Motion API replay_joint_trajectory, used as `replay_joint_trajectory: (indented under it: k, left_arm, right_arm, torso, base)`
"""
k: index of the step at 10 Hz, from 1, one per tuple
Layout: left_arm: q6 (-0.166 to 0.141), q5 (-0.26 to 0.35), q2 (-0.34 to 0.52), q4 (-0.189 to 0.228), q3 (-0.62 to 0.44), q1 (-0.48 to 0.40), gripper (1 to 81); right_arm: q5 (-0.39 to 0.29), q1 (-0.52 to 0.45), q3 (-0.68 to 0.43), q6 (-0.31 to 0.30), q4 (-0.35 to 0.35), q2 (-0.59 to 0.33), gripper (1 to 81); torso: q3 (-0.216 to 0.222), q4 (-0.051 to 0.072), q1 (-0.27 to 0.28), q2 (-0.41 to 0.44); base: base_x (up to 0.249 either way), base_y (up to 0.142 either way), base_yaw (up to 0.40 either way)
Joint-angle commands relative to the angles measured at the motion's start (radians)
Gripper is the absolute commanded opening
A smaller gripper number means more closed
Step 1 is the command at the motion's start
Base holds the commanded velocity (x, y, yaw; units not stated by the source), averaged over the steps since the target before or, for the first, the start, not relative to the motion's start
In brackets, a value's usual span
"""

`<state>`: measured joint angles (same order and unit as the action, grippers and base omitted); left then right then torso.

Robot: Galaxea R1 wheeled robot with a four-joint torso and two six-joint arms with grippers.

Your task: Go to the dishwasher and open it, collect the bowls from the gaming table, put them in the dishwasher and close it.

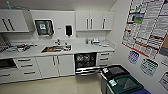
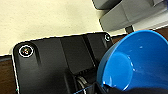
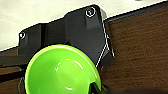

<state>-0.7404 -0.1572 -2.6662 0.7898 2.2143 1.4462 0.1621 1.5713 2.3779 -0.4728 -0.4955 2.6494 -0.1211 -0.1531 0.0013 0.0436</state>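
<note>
The dishwasher (image 1: 85, 61) stands under the white counter, right of the sink. Its door (image 1: 87, 70) is folded down and dark racks show inside. In the left wrist view a blue bowl (image 2: 137, 62) sits large and close, and my left gripper (image 2: 110, 88) is shut on its rim. A light green bowl (image 3: 62, 71) shows the same way in the right wrist view, with my right gripper (image 3: 96, 88) shut on its edge. The gaming table is out of view.
A black bin (image 1: 113, 72) and a green-rimmed bin (image 1: 126, 85) stand by the right wall, close to the dishwasher door. White cabinets (image 1: 47, 66) line the counter around the sink (image 1: 56, 48). Beige floor (image 1: 50, 86) lies in front. Posters (image 1: 147, 25) cover the right wall.
</note>
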Motion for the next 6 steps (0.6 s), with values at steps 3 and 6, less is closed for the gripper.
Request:
replay_joint_trajectory:
  k: [3, 6]
  left_arm:
    - [-0.004, 0.018, 0.021, 0.009, -0.013, -0.048, 1.0]
    - [-0.004, 0.018, 0.020, 0.009, -0.013, -0.048, 1.0]
  right_arm:
    - [-0.041, -0.030, 0.001, 0.000, -0.015, -0.029, 1.0]
    - [-0.041, -0.030, 0.001, 0.000, -0.017, -0.029, 1.0]
  torso:
    - [0.000, 0.000, -0.001, 0.001]
    - [0.000, 0.000, 0.000, 0.000]
  base:
    - [0.105, 0.000, 0.000]
    - [0.105, 0.000, 0.000]
